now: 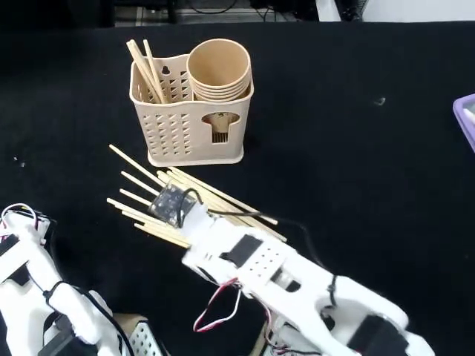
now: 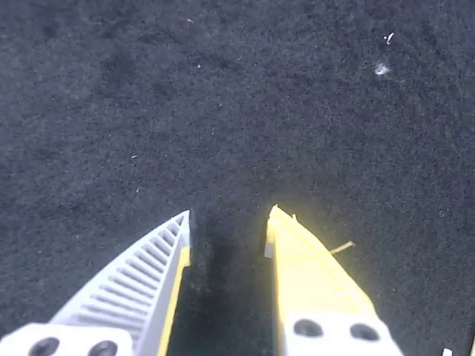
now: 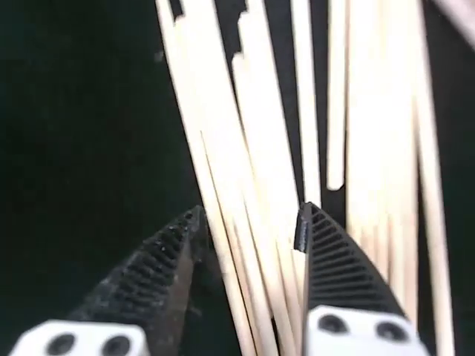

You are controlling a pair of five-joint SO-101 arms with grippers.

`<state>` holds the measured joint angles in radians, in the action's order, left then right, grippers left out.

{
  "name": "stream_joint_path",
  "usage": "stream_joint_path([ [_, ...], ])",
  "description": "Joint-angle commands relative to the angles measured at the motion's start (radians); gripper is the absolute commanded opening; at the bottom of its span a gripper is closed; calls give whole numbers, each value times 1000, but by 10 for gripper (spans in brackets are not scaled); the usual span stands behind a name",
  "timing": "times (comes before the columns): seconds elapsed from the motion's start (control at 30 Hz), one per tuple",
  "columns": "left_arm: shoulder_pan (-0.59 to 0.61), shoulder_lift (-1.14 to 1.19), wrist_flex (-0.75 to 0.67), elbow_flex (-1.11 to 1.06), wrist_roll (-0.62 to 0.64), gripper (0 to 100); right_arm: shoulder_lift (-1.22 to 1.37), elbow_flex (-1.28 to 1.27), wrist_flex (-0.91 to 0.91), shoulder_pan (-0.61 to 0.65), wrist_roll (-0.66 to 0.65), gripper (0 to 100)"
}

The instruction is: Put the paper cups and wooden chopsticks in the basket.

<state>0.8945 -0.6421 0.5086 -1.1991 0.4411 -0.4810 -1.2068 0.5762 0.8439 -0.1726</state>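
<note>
A beige perforated basket (image 1: 185, 126) stands at the back of the black table. A stack of paper cups (image 1: 219, 70) sits in one of its compartments, and a few wooden chopsticks (image 1: 148, 70) lean in the other. Several more loose chopsticks (image 1: 215, 199) lie fanned out on the cloth in front of the basket. My right gripper (image 3: 249, 222) is low over this pile, open, with several chopsticks (image 3: 252, 148) running between its black fingers. In the high view it sits over the pile's middle. My left gripper (image 2: 228, 215) is open over bare black cloth, holding nothing.
The left arm (image 1: 33, 278) rests at the table's near-left corner. A purple object (image 1: 466, 119) pokes in at the right edge. A perforated metal part (image 1: 141, 337) sits at the front edge between the arms. Bare cloth lies to the right of the basket.
</note>
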Motion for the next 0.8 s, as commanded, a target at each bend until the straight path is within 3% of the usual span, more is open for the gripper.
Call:
stream_joint_path([
  [0.0,-7,-17,-8,5,-3,173,76,73,-11,11,-49,190],
  [0.07,-5,-26,-8,-2,-9,173,113,107,17,9,-51,166],
  [0.2,-5,-26,-8,-2,-55,170,151,134,29,6,-54,5],
  [0.47,-13,-26,-8,4,-54,170,122,136,35,-43,-58,11],
  [0.77,-13,-26,-9,8,-55,170,-171,56,123,-64,-55,11],
])
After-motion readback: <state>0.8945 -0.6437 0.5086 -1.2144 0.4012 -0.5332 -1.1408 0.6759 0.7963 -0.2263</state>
